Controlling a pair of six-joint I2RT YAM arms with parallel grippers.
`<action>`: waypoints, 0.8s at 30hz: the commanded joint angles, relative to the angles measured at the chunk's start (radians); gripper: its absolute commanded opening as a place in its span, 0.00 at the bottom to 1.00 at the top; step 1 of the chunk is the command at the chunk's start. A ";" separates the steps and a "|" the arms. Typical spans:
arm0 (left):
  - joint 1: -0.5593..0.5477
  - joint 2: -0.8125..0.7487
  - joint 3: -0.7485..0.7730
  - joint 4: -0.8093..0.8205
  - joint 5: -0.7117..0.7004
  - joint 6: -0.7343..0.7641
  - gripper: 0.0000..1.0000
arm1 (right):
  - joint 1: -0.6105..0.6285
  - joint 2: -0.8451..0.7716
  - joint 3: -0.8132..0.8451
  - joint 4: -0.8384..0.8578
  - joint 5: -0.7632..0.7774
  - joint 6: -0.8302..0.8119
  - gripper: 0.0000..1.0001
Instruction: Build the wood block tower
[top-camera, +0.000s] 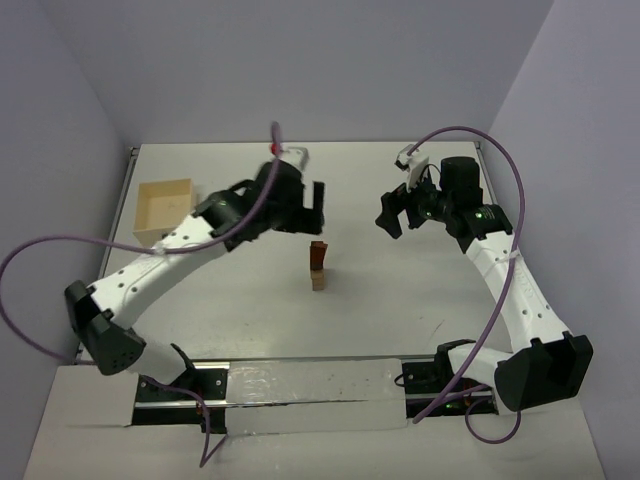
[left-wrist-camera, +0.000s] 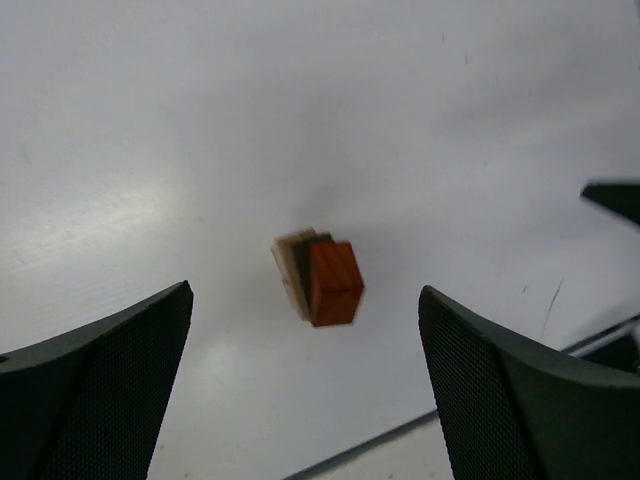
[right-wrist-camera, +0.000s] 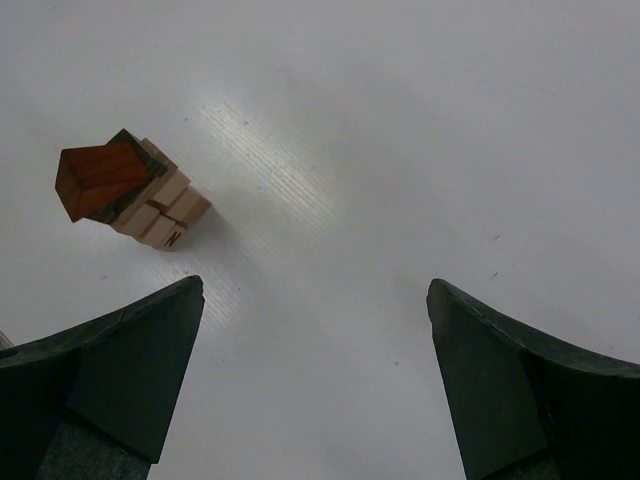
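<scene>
In the middle of the top view, the wood block tower (top-camera: 318, 265) stands free on the worktop (top-camera: 230, 310). It is a slim stack one block wide, with pale pieces at the foot, a dark one above them and an orange-brown cube on top. Nothing touches it.

The main risk, as I judge it, comes from the left arm (top-camera: 170, 250). Its jaws are spread wide and hang almost directly over the stack. In the left wrist view the tower (left-wrist-camera: 322, 280) sits in the gap between the two fingers (left-wrist-camera: 110, 390). A drop, or a sideways sweep before the arm is clear, could clip the top cube and topple so narrow a column. The left wrist view is blurred, and in the right wrist view the top cube (right-wrist-camera: 98, 178) looks turned against the pale blocks below. I cannot tell whether that is a true overhang or only the camera angle; if it is real, a light knock would be enough.

The left arm reaches from the lower left up to just above centre frame, wrist bent downward. The right arm (top-camera: 510, 280) rises along the right side, its jaws also wide apart and empty, aimed leftward and well apart from the tower. A pale tray (top-camera: 165, 205) sits at the upper left.
</scene>
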 joint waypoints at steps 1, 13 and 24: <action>0.246 -0.089 0.057 0.063 0.114 0.054 0.99 | -0.008 0.021 0.013 0.036 -0.029 0.036 1.00; 0.679 -0.082 0.023 -0.027 0.268 0.351 0.99 | -0.014 0.302 0.232 0.042 0.020 0.101 1.00; 0.702 -0.111 -0.178 0.067 0.223 0.469 0.99 | -0.081 0.482 0.372 0.021 0.045 0.173 1.00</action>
